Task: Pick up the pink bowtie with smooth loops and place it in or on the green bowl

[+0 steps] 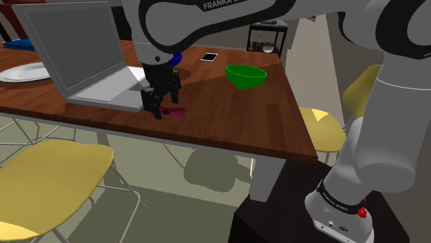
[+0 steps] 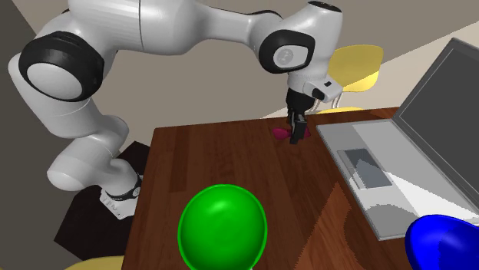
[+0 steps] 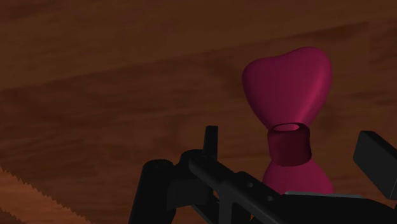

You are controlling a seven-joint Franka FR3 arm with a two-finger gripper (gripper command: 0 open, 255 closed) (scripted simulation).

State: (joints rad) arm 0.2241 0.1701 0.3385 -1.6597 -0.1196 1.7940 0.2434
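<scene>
The pink bowtie [image 3: 289,79] with smooth rounded loops lies flat on the dark wooden table [image 1: 228,117], close to its front edge. In the shoulder view the bowtie [image 1: 177,112] peeks out beside my black gripper [image 1: 163,110], which is lowered onto it. The gripper [image 3: 289,139] is open: both fingers straddle the bowtie's knot with gaps on either side, touching nothing. From the second exterior view the bowtie [image 2: 280,132] shows next to the gripper [image 2: 295,138]. The green bowl [image 1: 246,75] sits upright and empty farther back toward the shoulder view's right; it is also near the camera as the green bowl [image 2: 222,228].
An open grey laptop [image 1: 90,59] stands right beside the gripper on the shoulder view's left. A white plate [image 1: 24,72], a blue bowl [image 2: 445,242] and a phone [image 1: 209,56] also rest on the table. Yellow chairs [image 1: 52,176] stand around it.
</scene>
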